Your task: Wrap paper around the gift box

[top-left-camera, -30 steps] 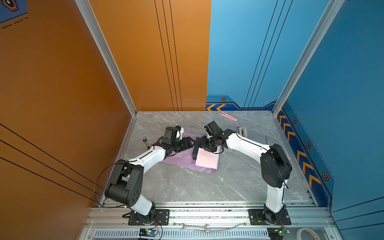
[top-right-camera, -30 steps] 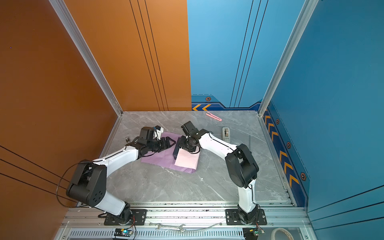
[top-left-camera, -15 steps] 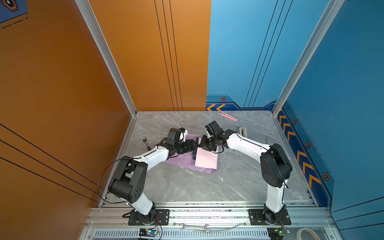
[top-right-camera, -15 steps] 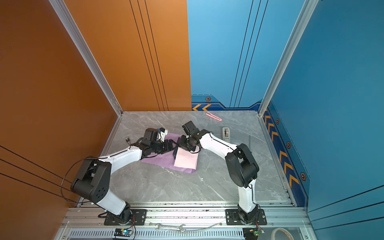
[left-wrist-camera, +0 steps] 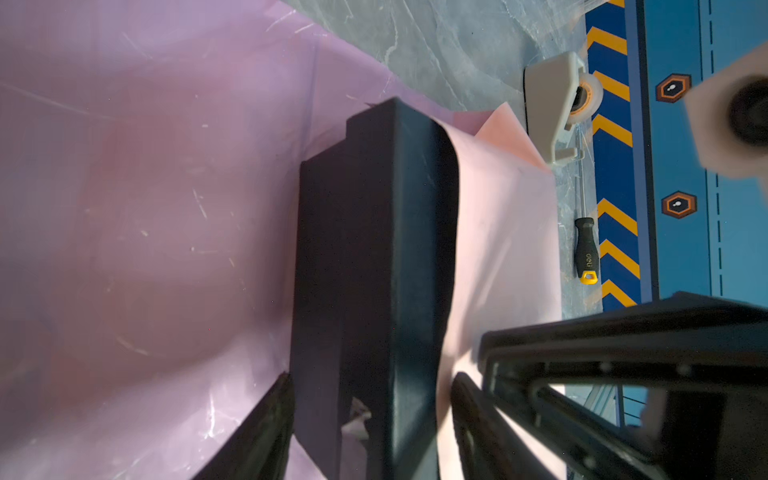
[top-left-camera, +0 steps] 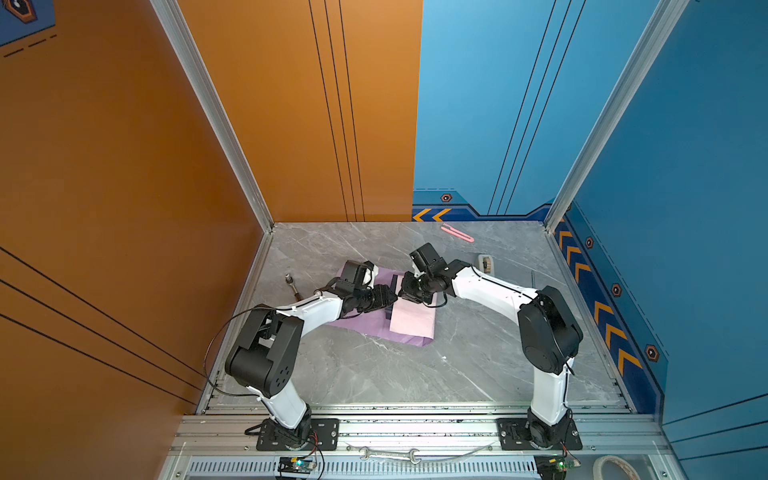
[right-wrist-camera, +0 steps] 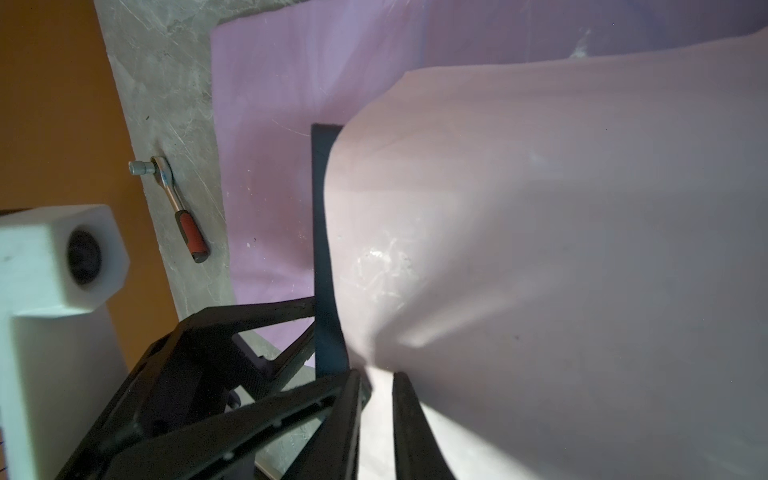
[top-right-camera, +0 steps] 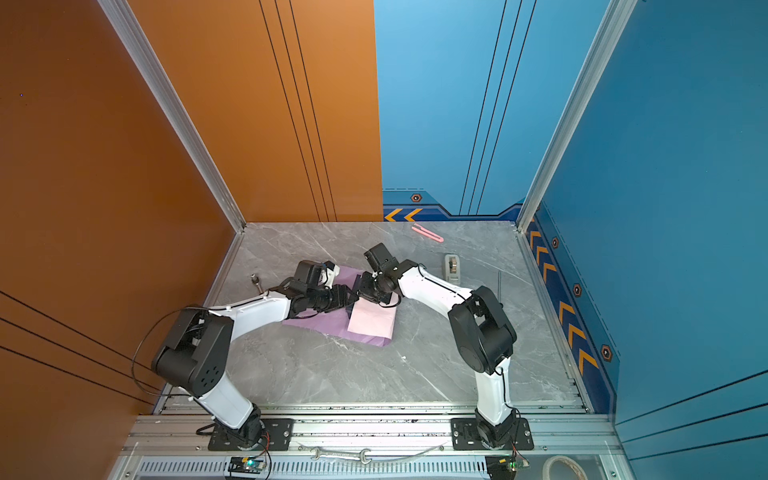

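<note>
Left end effector (left-wrist-camera: 370,378) advanced; wrist view alone shows gift box (left-wrist-camera: 374,228) straddled.

gift box (right-wrist-camera: 325,249): mostly under paper (right-wrist-camera: 540,249) | camera housing (left-wrist-camera: 706,124): blurred, cut off at frame edge

The dark navy gift box (left-wrist-camera: 374,249) lies on the creased paper (top-left-camera: 374,328), lilac side up on the surface (top-left-camera: 374,374), a pale pink flap folded over most of its top.

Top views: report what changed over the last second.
The left tool swung right, toward the middle, and now straddles an edge of the gift box. The right tool closed on the pink flap of the paper. Gift box and paper stayed put.
</note>
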Available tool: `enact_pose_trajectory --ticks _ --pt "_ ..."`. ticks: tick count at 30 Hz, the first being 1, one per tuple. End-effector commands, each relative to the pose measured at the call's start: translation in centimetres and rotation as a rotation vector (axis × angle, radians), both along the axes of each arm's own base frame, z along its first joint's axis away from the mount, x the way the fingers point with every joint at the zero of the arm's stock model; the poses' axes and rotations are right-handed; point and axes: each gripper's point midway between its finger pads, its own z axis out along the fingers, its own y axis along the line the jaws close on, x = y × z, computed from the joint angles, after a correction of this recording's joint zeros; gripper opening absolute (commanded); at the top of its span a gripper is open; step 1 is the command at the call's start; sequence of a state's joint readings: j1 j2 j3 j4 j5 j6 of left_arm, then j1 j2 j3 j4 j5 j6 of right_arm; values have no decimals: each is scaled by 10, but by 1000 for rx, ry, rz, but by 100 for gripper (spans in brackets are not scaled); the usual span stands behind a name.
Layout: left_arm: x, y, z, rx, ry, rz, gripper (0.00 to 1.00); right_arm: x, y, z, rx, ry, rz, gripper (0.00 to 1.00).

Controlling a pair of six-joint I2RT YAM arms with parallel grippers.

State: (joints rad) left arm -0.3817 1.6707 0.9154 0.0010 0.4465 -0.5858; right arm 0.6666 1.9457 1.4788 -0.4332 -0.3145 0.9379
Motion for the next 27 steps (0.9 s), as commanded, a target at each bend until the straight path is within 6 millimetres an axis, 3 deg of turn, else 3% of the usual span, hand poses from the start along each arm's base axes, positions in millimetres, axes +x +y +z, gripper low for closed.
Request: enact_pose_trajectory --ticks 1,4,8,12,15,27 --pt "2 6 -7 68 5 12 56 4 0 1 9 -5 -3 21" --pt "0 11 -11 93 11 19 53 6 -10 17 -15 -50 -16 37" --pt "-2 13 -12 98 15 21 53 7 -49 37 -86 -87 -58 49" --pt "-2 12 -11 94 14 18 53 -1 -98 24 -188 -45 -112 53" --pt "-2 12 -8 95 7 17 53 -7 -115 9 -214 4 -119 56" --pt "4 9 12 68 -33 15 55 -10 -76 -15 -156 69 -23 58"
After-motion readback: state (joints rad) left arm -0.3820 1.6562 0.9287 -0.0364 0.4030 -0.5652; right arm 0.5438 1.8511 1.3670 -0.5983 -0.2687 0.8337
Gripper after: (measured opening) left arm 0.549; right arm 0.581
